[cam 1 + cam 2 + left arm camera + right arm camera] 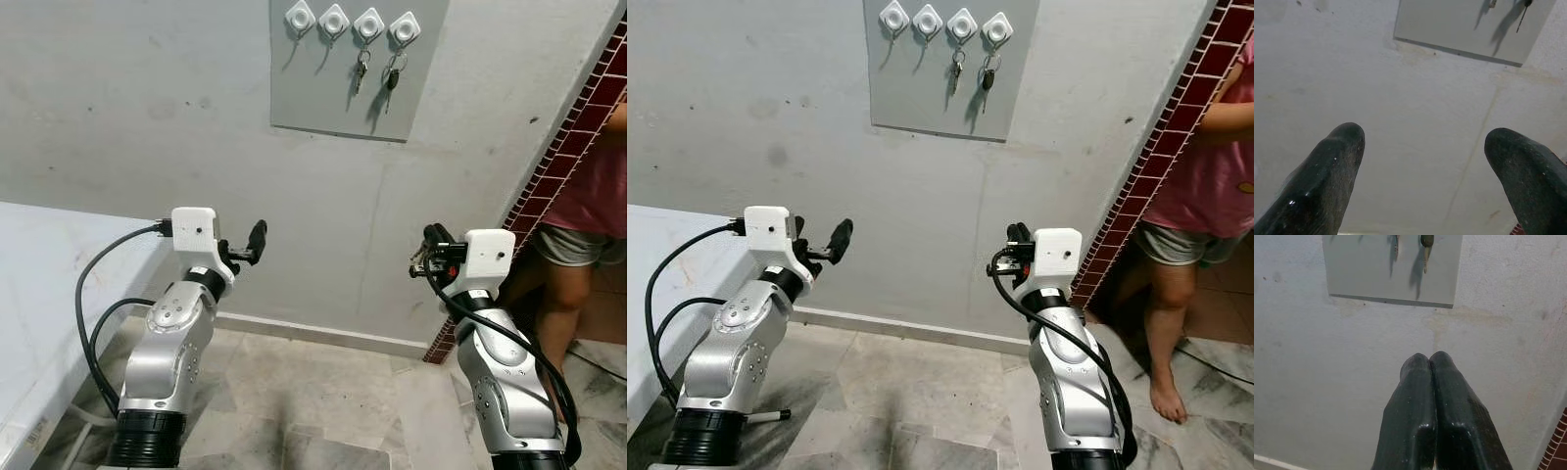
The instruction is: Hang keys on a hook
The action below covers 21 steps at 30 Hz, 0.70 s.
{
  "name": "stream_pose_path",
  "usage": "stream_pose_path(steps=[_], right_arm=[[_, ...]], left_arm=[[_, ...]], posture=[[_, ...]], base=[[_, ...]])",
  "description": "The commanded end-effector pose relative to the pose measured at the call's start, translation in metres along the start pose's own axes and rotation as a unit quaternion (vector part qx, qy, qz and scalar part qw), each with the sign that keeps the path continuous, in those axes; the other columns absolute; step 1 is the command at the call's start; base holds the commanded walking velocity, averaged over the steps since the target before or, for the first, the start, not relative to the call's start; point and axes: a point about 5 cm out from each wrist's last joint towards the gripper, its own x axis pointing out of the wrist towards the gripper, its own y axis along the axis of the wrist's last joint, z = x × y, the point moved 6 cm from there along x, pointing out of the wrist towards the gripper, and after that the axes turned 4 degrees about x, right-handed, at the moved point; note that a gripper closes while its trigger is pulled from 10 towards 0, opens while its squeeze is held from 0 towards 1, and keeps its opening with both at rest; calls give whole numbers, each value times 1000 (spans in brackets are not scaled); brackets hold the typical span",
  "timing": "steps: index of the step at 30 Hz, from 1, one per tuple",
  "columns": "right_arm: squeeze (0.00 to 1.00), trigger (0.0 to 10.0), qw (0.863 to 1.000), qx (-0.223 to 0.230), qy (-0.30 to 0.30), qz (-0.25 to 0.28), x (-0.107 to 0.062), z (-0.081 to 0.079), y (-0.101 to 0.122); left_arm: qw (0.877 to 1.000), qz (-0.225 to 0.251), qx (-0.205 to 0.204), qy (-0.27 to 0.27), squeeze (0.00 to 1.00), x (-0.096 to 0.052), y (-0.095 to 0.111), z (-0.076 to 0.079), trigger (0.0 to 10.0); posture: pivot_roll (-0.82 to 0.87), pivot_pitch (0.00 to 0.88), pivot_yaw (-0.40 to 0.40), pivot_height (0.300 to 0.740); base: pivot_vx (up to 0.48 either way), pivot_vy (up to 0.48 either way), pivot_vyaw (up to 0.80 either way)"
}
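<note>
The right gripper (1431,363) is pressed closed, nothing seen between its fingers; the left gripper (1422,147) is spread wide, empty. Above and beyond both, 2 sets of keys (377,76) are already hung on the hooks (351,23). Only withdrawal seems required.

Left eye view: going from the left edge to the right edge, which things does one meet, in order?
White table → left pincer → grey hook board on the wall → right pincer → red brick wall edge → a person.
</note>
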Motion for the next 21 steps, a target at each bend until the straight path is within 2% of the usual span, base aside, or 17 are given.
stream_pose_path(steps=[1,7,11,15,21], right_arm=[[0,10000,1000,-2,-6,16,1,3,10],[0,10000,1000,-3,-4,16,1,3,12],[0,10000,1000,-4,3,24,4,2,18],[0,10000,999,-3,9,33,7,3,24],[0,10000,999,-3,7,31,7,3,23]], left_arm=[[1000,7,8,0,0,-1,4,1,10000],[1000,9,8,13,0,1,6,-7,10000],[1000,2,-9,16,0,0,6,-14,10000],[1000,3,-16,13,0,1,8,-16,10000],[1000,5,-13,21,0,1,9,-18,10000]], posture=[[-70,0,-27,740],[-70,3,-33,740],[-71,2,-38,740],[-70,5,-38,740],[-72,8,-37,740]], base=[[0,0,0],[0,0,0],[0,0,0],[0,0,0],[0,0,0]])
